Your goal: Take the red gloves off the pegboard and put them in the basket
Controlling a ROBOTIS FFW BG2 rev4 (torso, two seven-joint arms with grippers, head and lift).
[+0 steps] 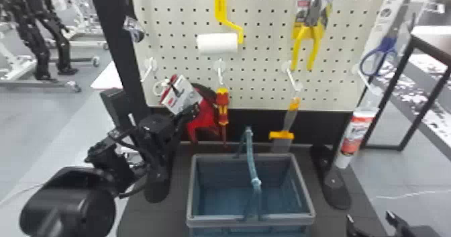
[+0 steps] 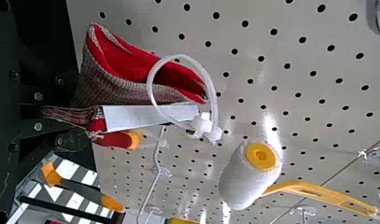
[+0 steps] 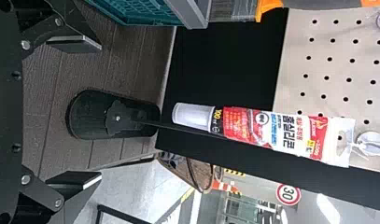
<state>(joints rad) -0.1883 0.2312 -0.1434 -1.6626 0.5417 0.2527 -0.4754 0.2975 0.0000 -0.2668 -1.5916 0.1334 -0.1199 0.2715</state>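
Gloves of red-and-grey knit (image 2: 115,86) sit pinched in the black left gripper (image 2: 42,112), keeping, we judge, their white plastic loop (image 2: 214,93) unobstructed; the black right gripper (image 3: 100,111) gapes.

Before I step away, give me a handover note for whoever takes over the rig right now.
Left gripper: shut on the gloves, in front of the pegboard.
Right gripper: open and holding nothing, to the right of the basket.
Basket: in front of the pegboard, lower than the gloves, its handle standing up over the opening.
Done: gloves gripped; their plastic ring looks clear of the hook.
Left: bring them over the basket, past the handle, and release them inside.
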